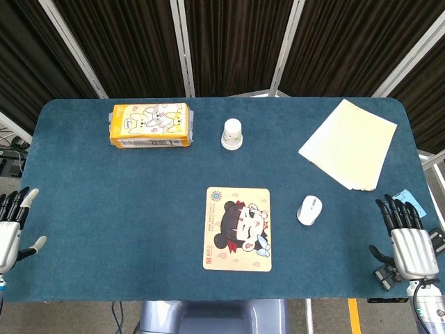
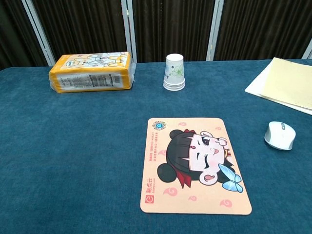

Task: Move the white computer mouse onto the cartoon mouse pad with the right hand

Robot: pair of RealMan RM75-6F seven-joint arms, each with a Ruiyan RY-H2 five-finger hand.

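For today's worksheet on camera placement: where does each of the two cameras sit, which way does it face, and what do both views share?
Head view: high above the near edge, looking steeply down on the table; left robot hand and right robot hand show at its sides, empty.
Chest view: low at the near edge, looking across the table toward the curtains; no robot body shows.
Shared: white computer mouse, cartoon mouse pad, paper cup, tissue pack, papers.

Left hand (image 1: 10, 233) cropped by frame edge; paper stack (image 2: 287, 83) likewise
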